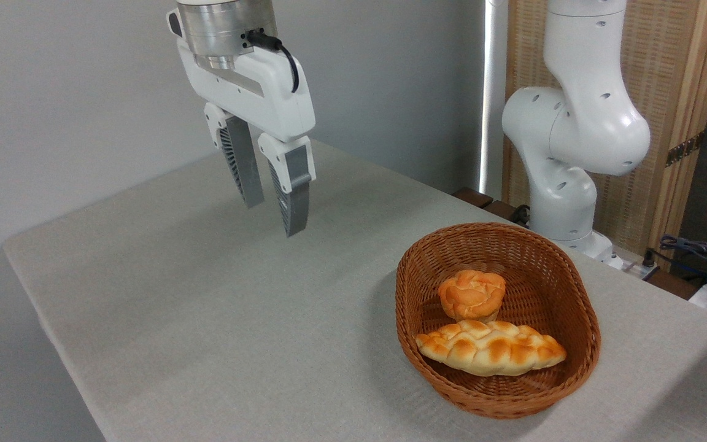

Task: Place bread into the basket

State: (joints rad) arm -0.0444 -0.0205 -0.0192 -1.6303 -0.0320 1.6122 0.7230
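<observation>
While the gripper hangs parted and empty:
bread sits in the basket, lower right of it.

Even, soft, bright indoor light, no harsh glare. Faint diffuse shadow on the table left of the basket; basket interior darker on its left wall. Bright vertical strip of light by the wall edge at upper right. Focus sharp throughout, slight grain, no visible edge distortion.
</observation>
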